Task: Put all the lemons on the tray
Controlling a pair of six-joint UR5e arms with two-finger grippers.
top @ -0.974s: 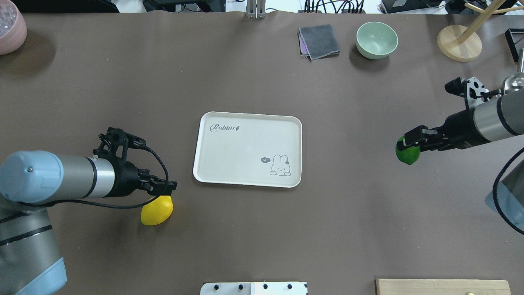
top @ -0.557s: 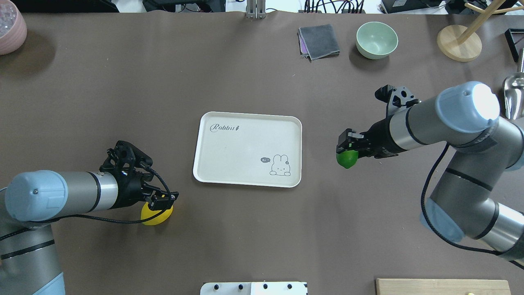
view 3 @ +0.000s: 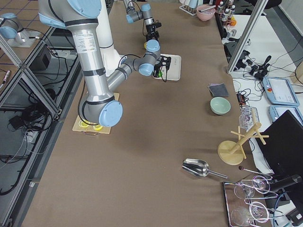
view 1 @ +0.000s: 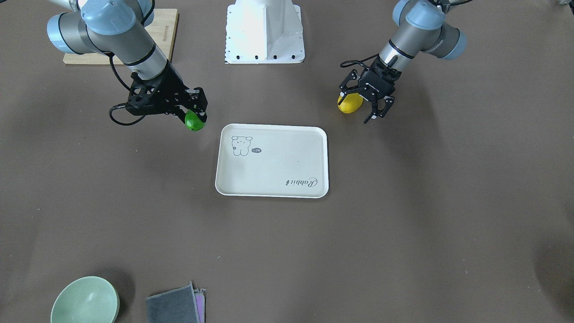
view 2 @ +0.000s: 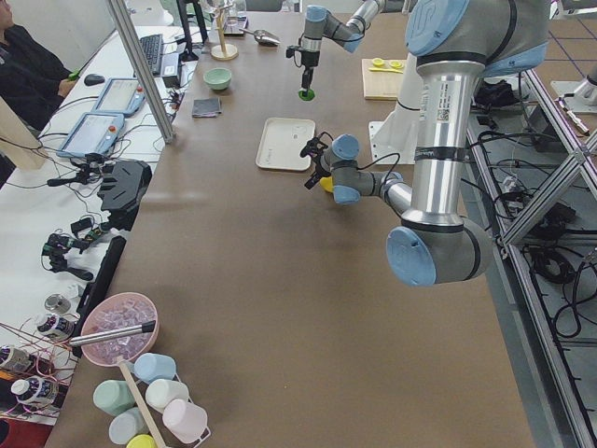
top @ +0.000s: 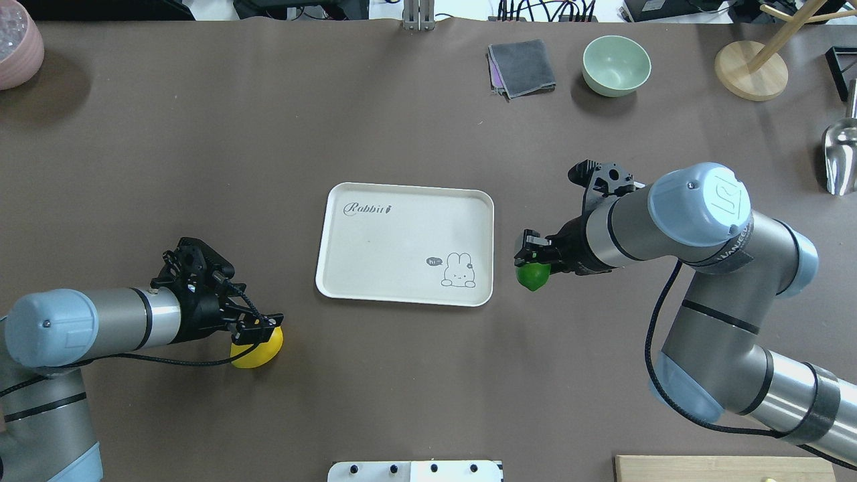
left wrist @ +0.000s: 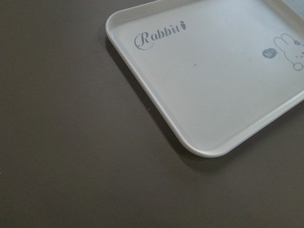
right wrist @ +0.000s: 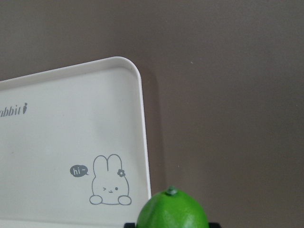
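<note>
The off-white tray (top: 402,234) lies mid-table with nothing on it. My right gripper (top: 533,261) is shut on the green lemon (top: 533,276) and holds it just off the tray's right edge, near the rabbit drawing. The right wrist view shows the green lemon (right wrist: 173,211) beside the tray's rim (right wrist: 142,118). The yellow lemon (top: 258,349) lies on the table to the front left of the tray. My left gripper (top: 260,327) is open, low over it, with fingers (view 1: 342,93) spread beside the yellow lemon (view 1: 350,103). The left wrist view shows only the tray (left wrist: 213,85).
A green bowl (top: 616,65), a grey cloth (top: 521,67) and a wooden stand (top: 750,70) are at the back right. A metal scoop (top: 840,157) is at the far right. A pink bowl (top: 17,47) is at the back left. A wooden cutting board (top: 723,468) is at the front right.
My right arm has carried the green lemon leftward from the table's right side to the tray's right edge. My left gripper has moved toward the front and down onto the yellow lemon.
</note>
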